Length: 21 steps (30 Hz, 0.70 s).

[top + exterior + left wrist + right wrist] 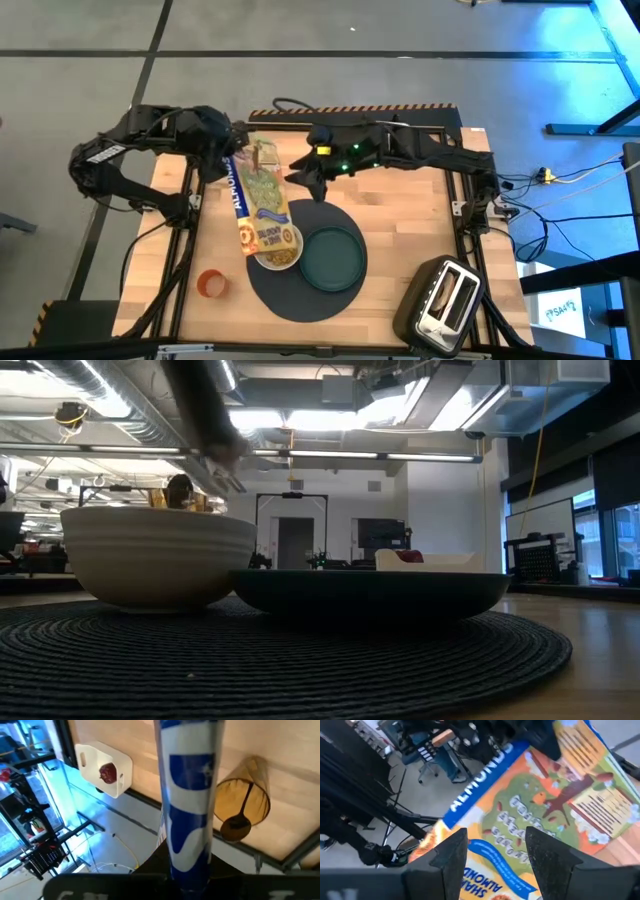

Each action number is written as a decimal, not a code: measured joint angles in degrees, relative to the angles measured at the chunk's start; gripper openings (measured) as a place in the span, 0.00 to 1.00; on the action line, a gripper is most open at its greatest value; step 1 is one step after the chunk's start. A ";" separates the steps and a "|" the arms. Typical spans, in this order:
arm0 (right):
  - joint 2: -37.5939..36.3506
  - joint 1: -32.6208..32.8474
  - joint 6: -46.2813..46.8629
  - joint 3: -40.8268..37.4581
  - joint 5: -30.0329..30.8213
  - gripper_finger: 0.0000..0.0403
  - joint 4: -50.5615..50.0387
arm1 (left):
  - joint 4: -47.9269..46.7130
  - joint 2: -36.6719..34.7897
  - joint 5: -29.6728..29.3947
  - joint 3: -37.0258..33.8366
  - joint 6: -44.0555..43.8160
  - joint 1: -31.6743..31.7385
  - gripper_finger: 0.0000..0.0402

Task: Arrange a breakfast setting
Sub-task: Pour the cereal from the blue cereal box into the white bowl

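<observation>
My left gripper [232, 152] is shut on the blue cereal box [262, 200]. The box slants down, its lower end over the white bowl [278, 256]. The bowl and the teal plate [332, 258] stand on the round dark-grey placemat [300, 295]. My right gripper [303, 180] is open beside the box's right edge, its fingers facing the printed face [540, 800]. The orange cup [211, 284] stands near the table's near left. A dark-red fruit [107, 772] lies in a white tray. A spoon [240, 817] stands in an amber cup. The bagel is in the toaster's slot. My left gripper holds the cereal box at its upper end; the box's narrow blue-and-white side [190, 845] runs out from between the fingers, which the box itself hides. The box is lifted clear of the table and tilted, its free end [275, 245] low over the bowl.
The black-and-silver toaster [445, 300] stands at the near right corner. The white tray [420, 560] sits at the far side, behind the plate [370, 595] in the low view. Bare wood lies right of the placemat.
</observation>
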 joint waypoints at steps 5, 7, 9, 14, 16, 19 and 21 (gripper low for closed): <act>0.05 0.01 1.44 -0.02 -0.02 0.48 -1.26 | 3.58 -1.28 4.71 0.02 -1.68 2.41 0.03; 0.04 0.00 1.96 -0.02 -0.02 0.48 -1.13 | 4.83 -1.98 7.21 0.04 -3.30 3.67 0.03; -0.39 0.00 2.10 0.57 0.00 0.48 -1.48 | 6.60 -2.43 10.02 0.04 -4.72 5.21 0.03; -1.67 -0.02 -0.92 5.44 0.47 0.48 -0.99 | 9.29 -3.19 16.60 0.04 -9.06 8.90 0.03; -4.08 -0.02 -3.99 4.39 0.65 0.48 2.91 | 10.02 -3.34 18.13 0.04 -11.57 9.98 0.03; -6.71 0.05 -9.15 5.33 3.24 0.48 3.85 | 11.15 -3.47 20.48 0.04 -15.10 11.60 0.03; -9.07 0.05 -12.31 5.37 5.99 0.48 3.70 | 12.49 -3.47 22.05 0.04 -18.02 12.52 0.03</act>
